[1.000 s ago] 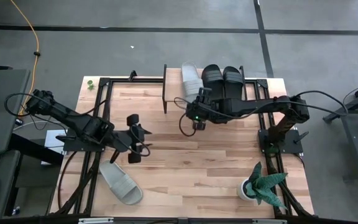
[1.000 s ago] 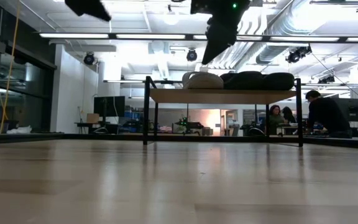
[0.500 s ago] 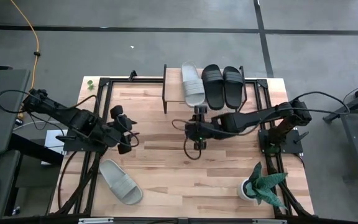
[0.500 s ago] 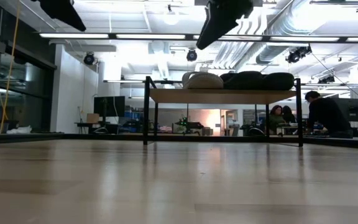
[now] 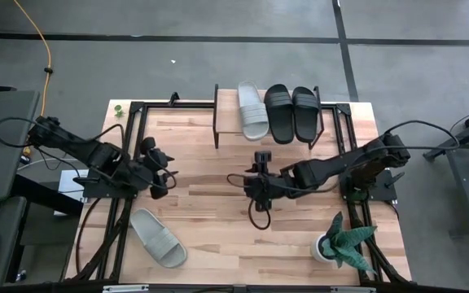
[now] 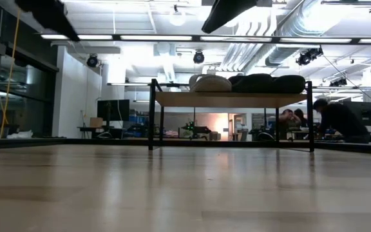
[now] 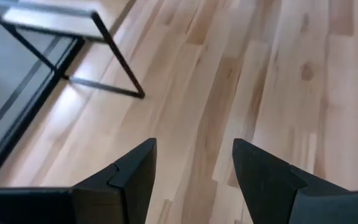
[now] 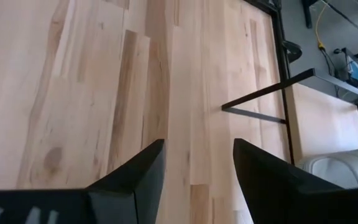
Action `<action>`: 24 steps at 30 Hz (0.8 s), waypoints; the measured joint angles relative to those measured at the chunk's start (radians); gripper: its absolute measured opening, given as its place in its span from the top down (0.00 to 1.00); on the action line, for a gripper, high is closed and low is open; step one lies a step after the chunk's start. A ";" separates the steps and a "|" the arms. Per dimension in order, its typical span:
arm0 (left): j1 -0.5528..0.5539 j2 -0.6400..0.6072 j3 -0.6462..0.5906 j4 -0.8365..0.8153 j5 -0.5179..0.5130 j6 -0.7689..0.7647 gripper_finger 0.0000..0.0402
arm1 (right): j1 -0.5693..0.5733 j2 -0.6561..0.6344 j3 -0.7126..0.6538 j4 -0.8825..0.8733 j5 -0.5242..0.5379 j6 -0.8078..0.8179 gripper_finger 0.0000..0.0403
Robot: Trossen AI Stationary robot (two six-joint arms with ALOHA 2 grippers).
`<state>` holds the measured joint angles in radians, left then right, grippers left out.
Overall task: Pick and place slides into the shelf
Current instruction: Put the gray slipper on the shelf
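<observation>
Jaws on both my arms are standing spread and holding nothing. My right gripper [image 5: 259, 181] is hovering over bare light-wood table [image 5: 218, 220], well clear of the low light-wood shelf on black legs [image 5: 226, 106], where one pale grey-green slide [image 5: 252, 111] and two black slides [image 5: 291, 112] are already lying. My left gripper [image 5: 155, 162] is moving just beyond the last pale grey-green slide [image 5: 158, 237], probably for picking it.
</observation>
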<state>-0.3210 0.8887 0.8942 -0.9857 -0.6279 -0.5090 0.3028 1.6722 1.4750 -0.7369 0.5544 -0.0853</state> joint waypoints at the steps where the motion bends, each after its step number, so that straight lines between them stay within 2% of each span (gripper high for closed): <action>1: 0.000 -0.009 -0.022 0.009 -0.001 -0.018 0.50 | 0.006 0.000 0.000 0.000 0.003 0.002 0.55; 5: 0.000 -0.068 -0.121 0.047 0.031 -0.089 0.50 | 0.022 0.000 0.000 0.011 0.003 0.006 0.55; 14: 0.000 -0.217 -0.251 0.119 0.251 -0.229 0.50 | 0.028 0.000 0.000 0.007 0.014 0.018 0.55; 24: 0.000 -0.241 -0.326 0.119 0.478 -0.338 0.50 | 0.032 0.000 0.000 0.001 -0.009 0.029 0.55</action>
<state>-0.3210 0.6479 0.5687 -0.8665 -0.1500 -0.8467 0.3349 1.6722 1.4750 -0.7357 0.5458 -0.0563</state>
